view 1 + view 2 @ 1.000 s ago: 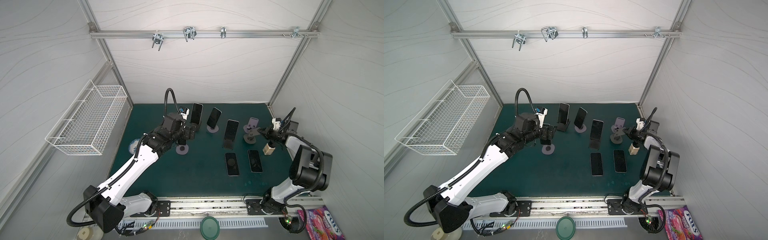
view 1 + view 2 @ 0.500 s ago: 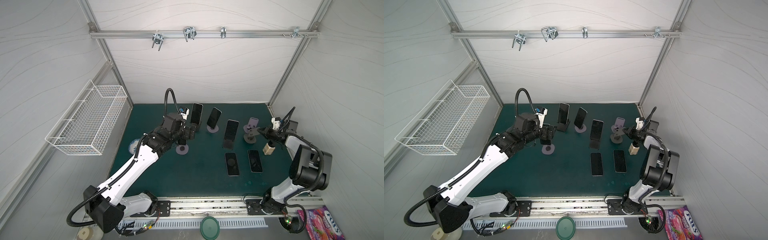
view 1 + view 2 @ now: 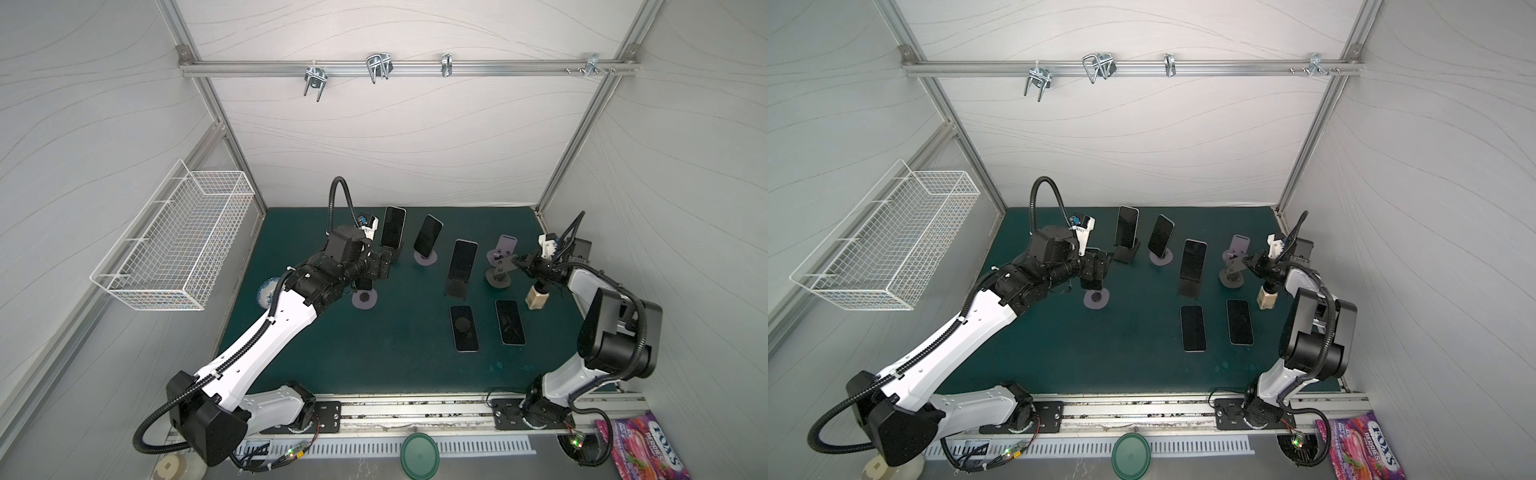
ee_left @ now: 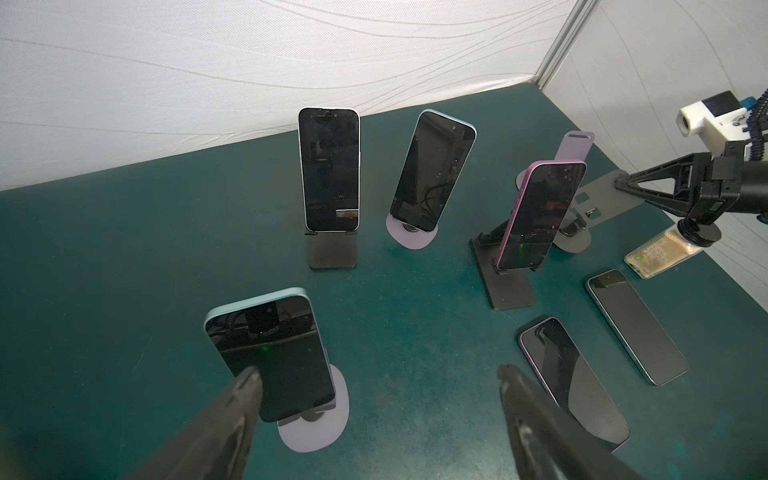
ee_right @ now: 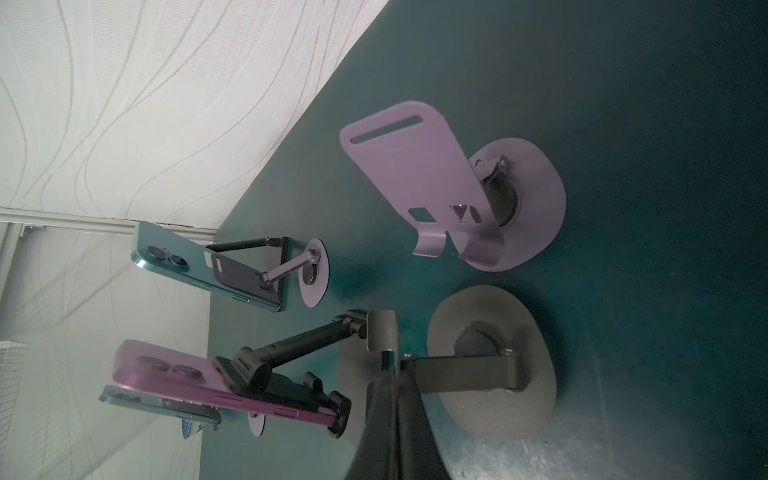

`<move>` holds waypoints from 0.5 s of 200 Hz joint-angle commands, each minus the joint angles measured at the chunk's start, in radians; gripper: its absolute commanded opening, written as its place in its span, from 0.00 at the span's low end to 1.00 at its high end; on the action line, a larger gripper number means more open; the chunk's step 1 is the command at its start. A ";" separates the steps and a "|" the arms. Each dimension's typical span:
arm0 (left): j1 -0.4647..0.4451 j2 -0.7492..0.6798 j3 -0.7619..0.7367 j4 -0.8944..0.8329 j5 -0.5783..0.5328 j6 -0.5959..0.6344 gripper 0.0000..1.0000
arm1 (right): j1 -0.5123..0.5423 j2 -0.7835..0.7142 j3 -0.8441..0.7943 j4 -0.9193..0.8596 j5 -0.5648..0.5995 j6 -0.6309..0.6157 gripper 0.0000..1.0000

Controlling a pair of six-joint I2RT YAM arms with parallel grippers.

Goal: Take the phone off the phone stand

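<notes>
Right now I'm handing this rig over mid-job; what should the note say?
Left pincer: open, at the near teal phone on its lilac stand, not gripping.
Right pincer: shut, tip at the empty dark stand.
Done: flat purple phone and flat teal phone lie on the mat.
Left: near teal phone first, then white phone, blue phone, purple phone, all on stands.

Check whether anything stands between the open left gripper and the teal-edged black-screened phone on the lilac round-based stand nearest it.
Nothing visible does. In the left wrist view the teal-edged black-screened phone on its lilac round-based stand sits right before the left gripper, nearer one fingertip than the other.
</notes>
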 commanded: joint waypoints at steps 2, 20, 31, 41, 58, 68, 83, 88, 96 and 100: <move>-0.003 -0.022 -0.002 0.022 -0.013 0.009 0.90 | 0.018 0.012 0.018 -0.058 0.008 -0.034 0.04; -0.002 -0.021 -0.002 0.025 -0.013 0.010 0.90 | 0.032 0.015 0.037 -0.086 0.024 -0.054 0.04; -0.003 -0.022 -0.002 0.025 -0.013 0.010 0.90 | 0.040 0.018 0.044 -0.096 0.036 -0.063 0.04; -0.003 -0.021 -0.002 0.025 -0.013 0.011 0.90 | 0.044 0.024 0.050 -0.103 0.038 -0.065 0.04; -0.003 -0.021 -0.002 0.025 -0.013 0.011 0.90 | 0.054 0.032 0.070 -0.132 0.054 -0.081 0.05; -0.003 -0.021 -0.002 0.025 -0.013 0.011 0.90 | 0.063 0.029 0.077 -0.146 0.069 -0.093 0.05; -0.004 -0.022 -0.002 0.026 -0.011 0.011 0.90 | 0.068 0.031 0.081 -0.149 0.074 -0.095 0.05; -0.002 -0.021 -0.003 0.026 -0.012 0.011 0.90 | 0.067 0.033 0.083 -0.150 0.074 -0.095 0.06; -0.003 -0.021 -0.003 0.026 -0.013 0.011 0.90 | 0.068 0.040 0.088 -0.155 0.073 -0.095 0.07; -0.003 -0.022 -0.003 0.025 -0.013 0.011 0.90 | 0.068 0.043 0.089 -0.156 0.072 -0.095 0.07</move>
